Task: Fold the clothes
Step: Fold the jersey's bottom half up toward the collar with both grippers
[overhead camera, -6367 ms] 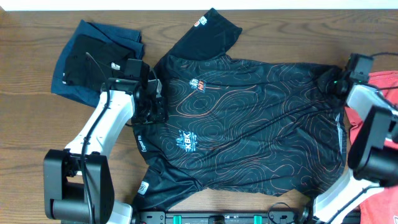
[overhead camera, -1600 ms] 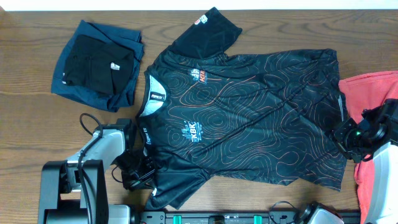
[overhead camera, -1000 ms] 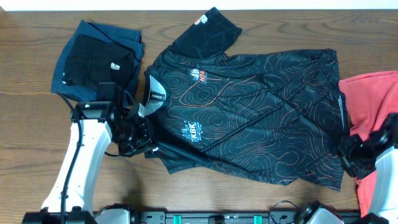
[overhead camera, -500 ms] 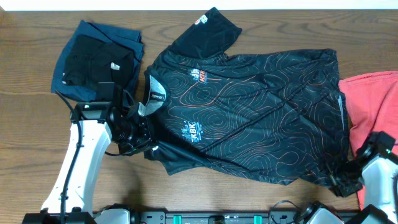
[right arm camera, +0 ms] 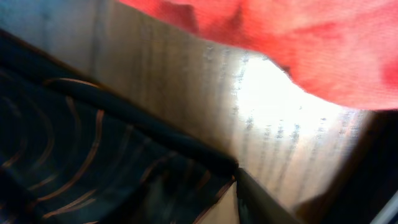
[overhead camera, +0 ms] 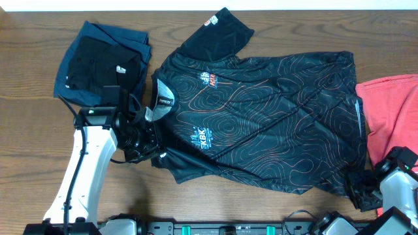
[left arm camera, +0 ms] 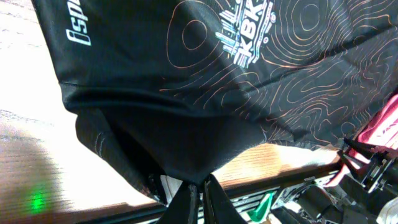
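Observation:
The black contour-line jersey (overhead camera: 261,124) lies flat across the middle of the table, collar to the left. My left gripper (overhead camera: 149,149) is shut on its near sleeve, which is lifted off the table. In the left wrist view the jaws (left arm camera: 199,186) pinch a bunch of the black cloth (left arm camera: 205,81). My right gripper (overhead camera: 361,190) sits at the jersey's near right hem corner. In the blurred right wrist view the hem (right arm camera: 93,155) runs into the jaw tip (right arm camera: 238,177), which is still partly open.
Folded navy and black garments (overhead camera: 101,65) lie at the far left. A red T-shirt (overhead camera: 392,111) lies at the right edge, just beyond the jersey's hem, and also shows in the right wrist view (right arm camera: 298,43). A black rail with green clips (overhead camera: 228,228) runs along the table's front edge.
My left gripper closed on the near sleeve, lifted it and now holds still. My right gripper slid along the hem toward the front edge, to the near right corner.

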`<state>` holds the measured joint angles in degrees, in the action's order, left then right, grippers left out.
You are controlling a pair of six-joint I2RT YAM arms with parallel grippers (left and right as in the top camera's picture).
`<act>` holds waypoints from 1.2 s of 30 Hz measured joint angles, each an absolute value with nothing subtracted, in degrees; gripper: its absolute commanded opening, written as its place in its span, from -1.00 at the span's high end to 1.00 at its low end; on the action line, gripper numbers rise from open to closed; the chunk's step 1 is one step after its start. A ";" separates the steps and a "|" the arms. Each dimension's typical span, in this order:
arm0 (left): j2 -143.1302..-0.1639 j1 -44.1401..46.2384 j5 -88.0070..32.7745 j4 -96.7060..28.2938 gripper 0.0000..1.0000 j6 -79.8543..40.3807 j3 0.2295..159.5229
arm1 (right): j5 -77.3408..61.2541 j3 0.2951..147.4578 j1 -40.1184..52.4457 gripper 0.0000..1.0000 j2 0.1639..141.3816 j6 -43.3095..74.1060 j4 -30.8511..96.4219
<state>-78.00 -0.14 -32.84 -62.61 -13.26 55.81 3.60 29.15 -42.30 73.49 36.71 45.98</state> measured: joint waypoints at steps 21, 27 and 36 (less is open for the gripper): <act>-78.00 -0.14 -32.84 -66.06 0.88 -13.21 55.81 | 3.42 53.52 -45.58 0.98 73.23 32.91 62.26; -78.00 -0.14 -32.84 -68.45 0.88 -13.06 55.81 | 0.71 53.49 -45.56 0.97 73.23 28.93 62.81; -78.00 -0.16 -35.07 -61.54 0.88 -13.13 55.86 | -13.10 53.52 -43.97 0.98 73.23 22.48 54.00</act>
<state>-78.00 -0.16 -35.07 -61.54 -13.13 55.86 -13.10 53.52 -43.97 73.23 22.48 54.00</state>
